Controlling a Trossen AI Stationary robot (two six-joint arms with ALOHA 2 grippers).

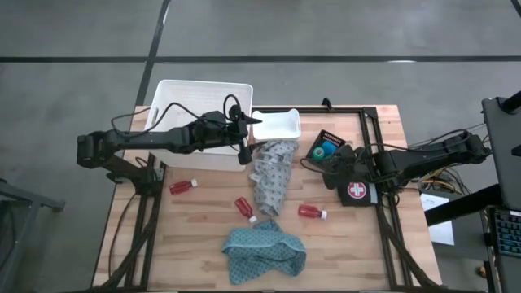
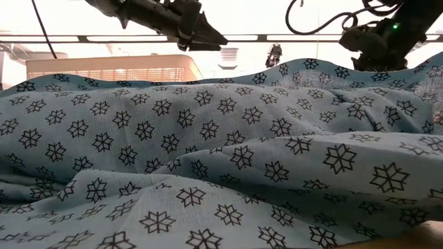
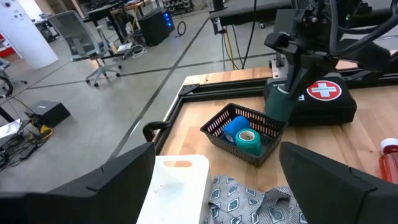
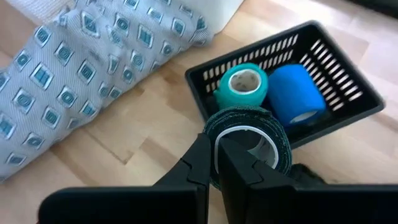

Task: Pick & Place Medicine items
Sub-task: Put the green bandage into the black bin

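Three red bottles with white caps lie on the wood table (image 1: pixel 182 186) (image 1: pixel 246 208) (image 1: pixel 312 212). A blue roll (image 4: pixel 297 93) and a green roll (image 4: pixel 244 85) sit in a small black basket (image 4: pixel 348 102) (image 1: pixel 326 149). My right gripper (image 4: pixel 216 163) (image 1: pixel 340 163) hovers at the basket's edge, shut on a dark green roll (image 4: pixel 273 140). My left gripper (image 1: pixel 244 134) (image 3: pixel 217 149) hangs open above the white tray (image 1: pixel 277 124) and touches nothing. My right gripper pinches the dark green roll's wall (image 4: pixel 216 138): one finger (image 4: pixel 239 171) is inside the hollow core and the other (image 4: pixel 198 163) is outside. The roll sits just off the basket's rim, over the table. Whether it is lifted clear, I cannot tell.
A white bin (image 1: pixel 203 122) stands at the far left. A grey patterned cloth (image 1: pixel 273 175) lies mid-table. A teal cloth (image 1: pixel 264 252) lies near the front edge and fills the low view (image 2: pixel 208 159). A black first-aid pouch (image 1: pixel 356 191) lies under the right arm.
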